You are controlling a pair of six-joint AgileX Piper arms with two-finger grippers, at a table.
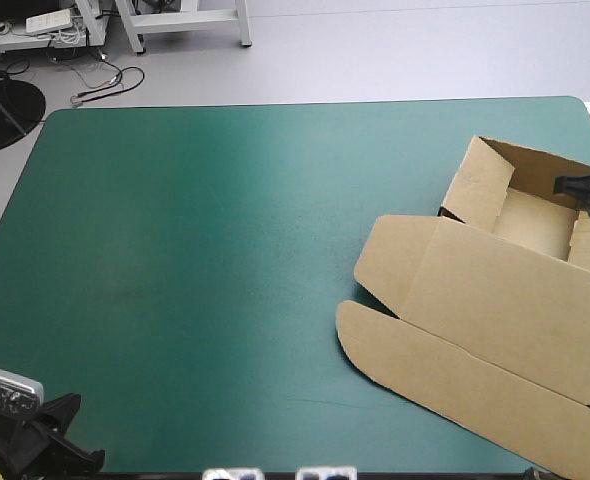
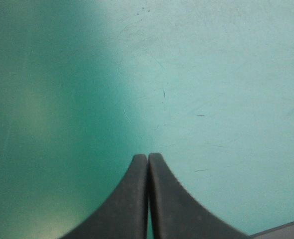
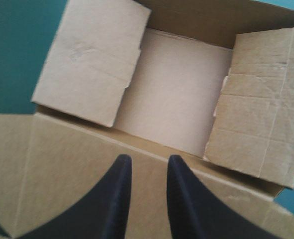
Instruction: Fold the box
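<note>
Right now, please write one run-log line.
box: open tray, lid flat; left gripper: shut, over teal-green cover; right gripper: open, over box

A broad table with a rounded-cornered teal-green cover (image 1: 225, 250) fills most of the high view, dimmer across its middle. Beyond its far edge lies a smooth pale grey floor (image 1: 375, 50). On the floor stand white-painted frame legs (image 1: 190, 20) and a flat black round base (image 1: 0, 110), with loose black cables (image 1: 110, 85) lying between them.
</note>
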